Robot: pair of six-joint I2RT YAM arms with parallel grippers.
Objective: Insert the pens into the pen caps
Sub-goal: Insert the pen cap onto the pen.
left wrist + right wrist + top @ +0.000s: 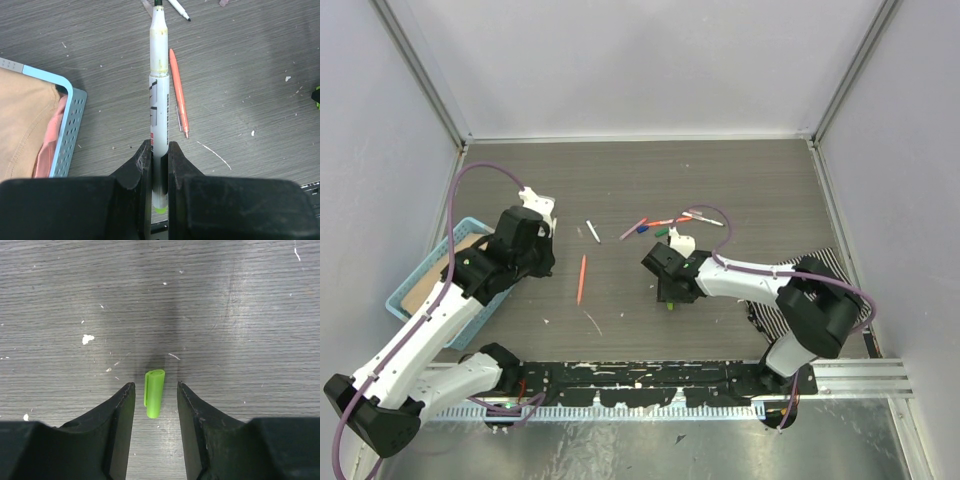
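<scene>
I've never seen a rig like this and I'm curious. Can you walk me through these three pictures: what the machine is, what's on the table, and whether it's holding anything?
These are two robot arms, a left arm and a right arm, bolted to a table. Each ends in a two-finger gripper. One picture looks down from above. The other two come from cameras on the wrists, so the dark shapes at the bottom are the fingers. The left gripper is clamped on a white-barrelled pen with a green end. The right gripper is open, with a green cap lying between its fingers, untouched. An orange pen lies loose, more pens and caps sit farther back, and a blue basket stands at the left.
</scene>
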